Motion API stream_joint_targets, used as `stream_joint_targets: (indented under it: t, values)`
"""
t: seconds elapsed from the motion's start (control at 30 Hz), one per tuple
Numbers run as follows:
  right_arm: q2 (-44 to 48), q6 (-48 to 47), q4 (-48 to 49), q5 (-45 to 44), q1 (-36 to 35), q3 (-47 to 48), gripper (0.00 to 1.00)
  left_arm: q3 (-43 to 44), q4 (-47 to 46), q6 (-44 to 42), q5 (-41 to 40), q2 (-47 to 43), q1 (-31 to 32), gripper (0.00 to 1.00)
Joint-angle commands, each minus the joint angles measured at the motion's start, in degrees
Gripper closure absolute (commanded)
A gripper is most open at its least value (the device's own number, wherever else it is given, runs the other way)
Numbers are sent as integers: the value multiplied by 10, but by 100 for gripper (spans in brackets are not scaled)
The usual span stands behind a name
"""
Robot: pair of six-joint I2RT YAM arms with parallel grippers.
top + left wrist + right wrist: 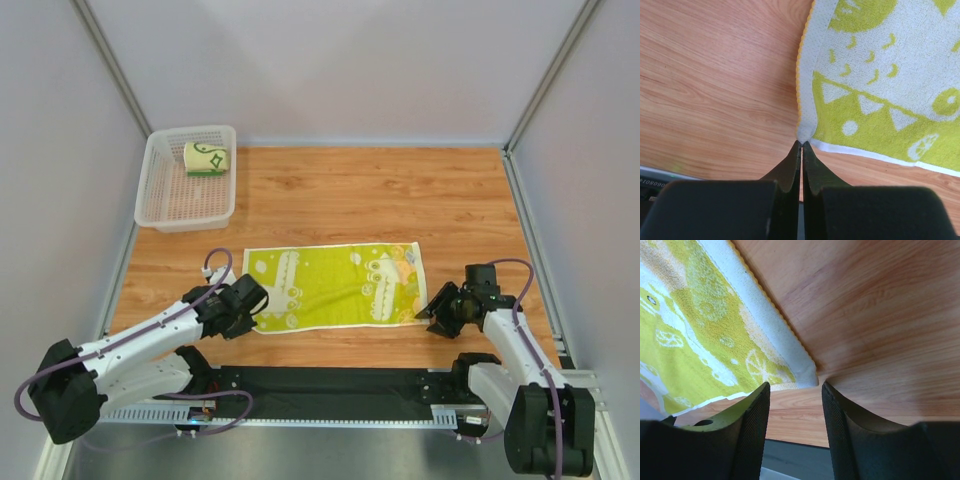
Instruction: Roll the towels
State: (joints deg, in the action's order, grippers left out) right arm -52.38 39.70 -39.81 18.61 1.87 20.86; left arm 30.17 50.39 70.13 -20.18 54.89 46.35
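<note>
The cream towel with yellow-green blotches and an orange edge (335, 285) lies spread flat on the wooden table. My left gripper (255, 305) is at its near left corner. In the left wrist view the gripper (802, 143) has its jaws pressed together, with the very corner of the towel (880, 75) pinched at the tips. My right gripper (432, 308) is open at the near right corner. In the right wrist view that corner of the towel (700, 330) lies just ahead of the gripper (795, 388), apart from the fingers. The cream towel with dark green lines (207, 158) lies rolled in the basket.
A white plastic mesh basket (160, 205) stands at the back left of the table. White walls close in the back and both sides. A black rail (330, 385) with the arm bases runs along the near edge.
</note>
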Motion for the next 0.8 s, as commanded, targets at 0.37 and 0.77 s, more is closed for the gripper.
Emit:
stream_joint_targets:
  t: [0.37,0.77]
  values:
    - [-48,17,11,-16,-4,10,57,14,15,-8,0,-13,-3,100]
    - [-69,19,18,-41,9,24,56,12,36,-17,-5,-46,-17,100]
